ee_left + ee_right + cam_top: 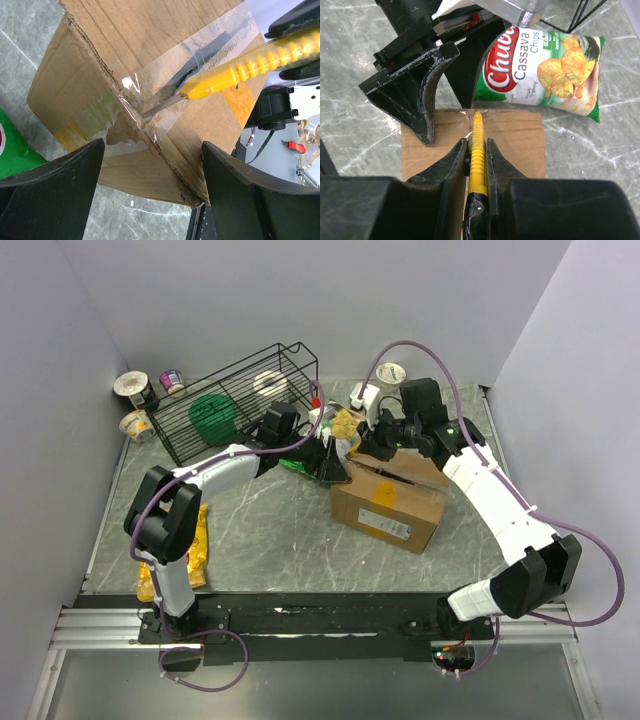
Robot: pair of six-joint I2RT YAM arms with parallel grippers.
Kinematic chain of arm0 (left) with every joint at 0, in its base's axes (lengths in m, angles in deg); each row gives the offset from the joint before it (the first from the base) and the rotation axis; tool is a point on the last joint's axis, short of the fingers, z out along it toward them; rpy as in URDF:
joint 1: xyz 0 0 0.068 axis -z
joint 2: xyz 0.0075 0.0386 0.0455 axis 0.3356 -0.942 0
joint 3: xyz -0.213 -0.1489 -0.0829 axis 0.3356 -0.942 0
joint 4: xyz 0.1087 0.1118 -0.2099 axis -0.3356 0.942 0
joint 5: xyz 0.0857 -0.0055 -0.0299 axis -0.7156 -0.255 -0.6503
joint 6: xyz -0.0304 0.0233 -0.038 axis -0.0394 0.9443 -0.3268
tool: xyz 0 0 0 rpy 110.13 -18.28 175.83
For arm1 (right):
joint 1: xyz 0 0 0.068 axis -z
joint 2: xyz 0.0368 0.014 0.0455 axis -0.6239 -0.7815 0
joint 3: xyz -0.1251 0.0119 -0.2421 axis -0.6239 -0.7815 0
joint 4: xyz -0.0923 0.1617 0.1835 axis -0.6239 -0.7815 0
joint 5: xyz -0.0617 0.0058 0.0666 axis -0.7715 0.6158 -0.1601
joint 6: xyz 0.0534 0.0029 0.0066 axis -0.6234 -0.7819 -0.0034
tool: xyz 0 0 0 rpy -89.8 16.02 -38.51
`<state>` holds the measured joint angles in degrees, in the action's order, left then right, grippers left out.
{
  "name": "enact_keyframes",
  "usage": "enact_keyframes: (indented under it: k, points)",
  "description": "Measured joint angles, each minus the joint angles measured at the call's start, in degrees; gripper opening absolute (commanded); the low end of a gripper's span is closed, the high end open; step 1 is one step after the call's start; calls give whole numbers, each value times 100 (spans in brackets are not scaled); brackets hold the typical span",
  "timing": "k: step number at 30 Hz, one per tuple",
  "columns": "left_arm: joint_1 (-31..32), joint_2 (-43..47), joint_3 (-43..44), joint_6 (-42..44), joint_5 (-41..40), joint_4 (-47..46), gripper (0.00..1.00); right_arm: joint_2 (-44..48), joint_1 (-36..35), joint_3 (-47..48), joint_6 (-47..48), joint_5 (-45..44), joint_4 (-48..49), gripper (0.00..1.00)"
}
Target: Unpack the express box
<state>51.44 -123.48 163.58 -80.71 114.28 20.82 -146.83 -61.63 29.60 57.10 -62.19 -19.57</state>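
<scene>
Inspection of my two arms at the desk [270, 540]. The express box [390, 505] stood on the desk right of its middle, nearer the right edge than the left and well clear of the near edge; its flaps were shut and sealed with clear tape [210, 37]; an orange sticker showed on its top face and a white label on its near side.

My right end effector [477, 145] was clamped on a yellow utility knife [478, 160], both fingers pressed against the handle; the blade [162, 104] was extended and its tip met the tape at the box's upper corner, where the cardboard edge was ragged.

My left end effector [150, 150] had its fingers spread wide apart and gripped nothing; the box's torn corner lay between the two fingers; whether either finger touched the cardboard, I could not tell from the wrist view; from the right wrist view one finger [420, 95] overlapped the box's far left edge.

A green chip bag [540, 65] lay flat just beyond the box toward the far edge; a yellow bag [195, 550] lay near the left edge beside my left arm; a black wire basket [240, 400] lay tilted near the far left corner; three cups [135, 390] stood in that corner; one more cup [390, 373] stood at the far edge.
</scene>
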Motion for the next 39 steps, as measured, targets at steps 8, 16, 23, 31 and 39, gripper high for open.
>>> enact_keyframes:
  k: [8,16,23,31,39]
  points:
    - [-20,-57,2,-72,33,-127,83,-46,-11,105,42,-131,-225,0]
    - [-20,-68,2,-140,-20,-155,81,-4,-31,103,37,-293,-273,0]
    - [-13,-72,2,-236,-66,-219,75,234,-24,-70,39,-682,-643,0]
    - [-13,-83,2,-306,-70,-267,73,356,-24,-166,46,-984,-863,0]
    - [-15,-118,4,-350,-79,-339,71,658,129,-181,118,-1056,-1222,0]
